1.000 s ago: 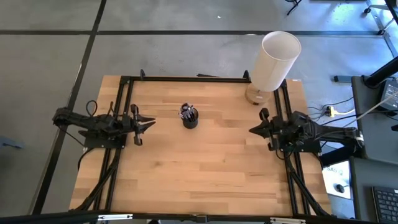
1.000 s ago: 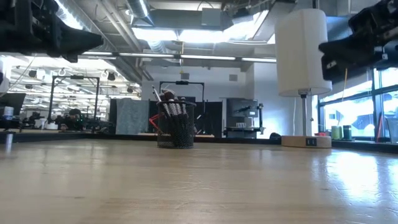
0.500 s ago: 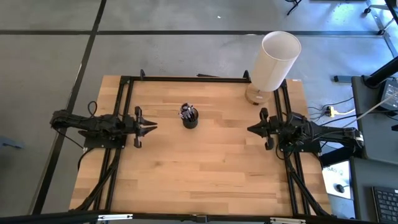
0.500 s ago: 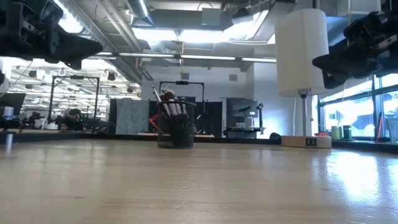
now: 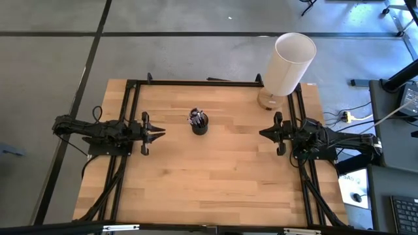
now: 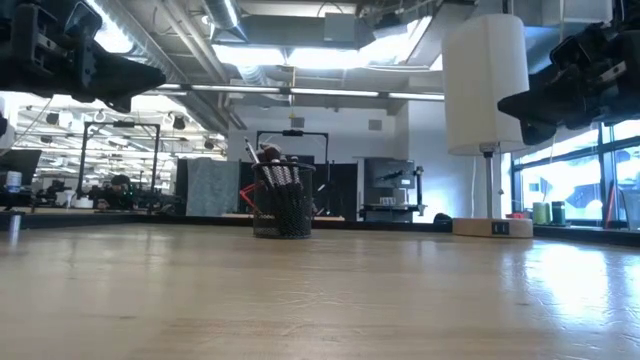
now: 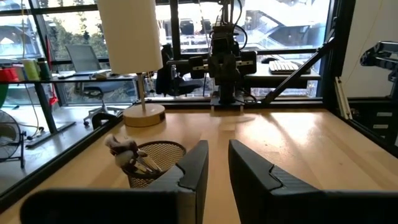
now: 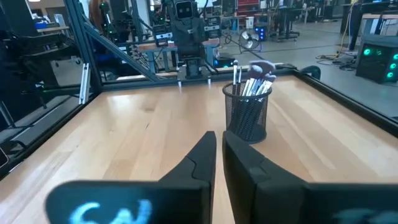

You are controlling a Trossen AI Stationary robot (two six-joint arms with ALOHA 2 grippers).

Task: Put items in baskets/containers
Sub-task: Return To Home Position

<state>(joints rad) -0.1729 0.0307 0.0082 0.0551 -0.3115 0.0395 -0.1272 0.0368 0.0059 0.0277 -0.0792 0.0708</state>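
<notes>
A small black mesh cup (image 5: pixel 199 125) stands upright on its base on the wooden table, a little left of the middle and toward the far edge. Several thin makeup brushes (image 5: pixel 196 117) stand in it, heads up; they also show in the right wrist view (image 8: pixel 255 78). My left gripper (image 5: pixel 161 133) hovers left of the cup, pointing at it, its fingers almost together and empty. My right gripper (image 5: pixel 262 134) hovers well to the right of the cup, pointing at it, shut and empty. Both are well above the table in the low view.
A tall white cylinder lamp (image 5: pixel 287 62) stands on a round wooden base (image 5: pixel 266 99) at the table's far right corner, just beyond my right gripper. A black frame (image 5: pixel 196 83) runs along the table's far, left and right sides.
My left gripper has turned level, sunk a little and stopped, pointing at the cup. My right gripper has sunk a little and crept toward the cup. The cup and brushes have not moved.
</notes>
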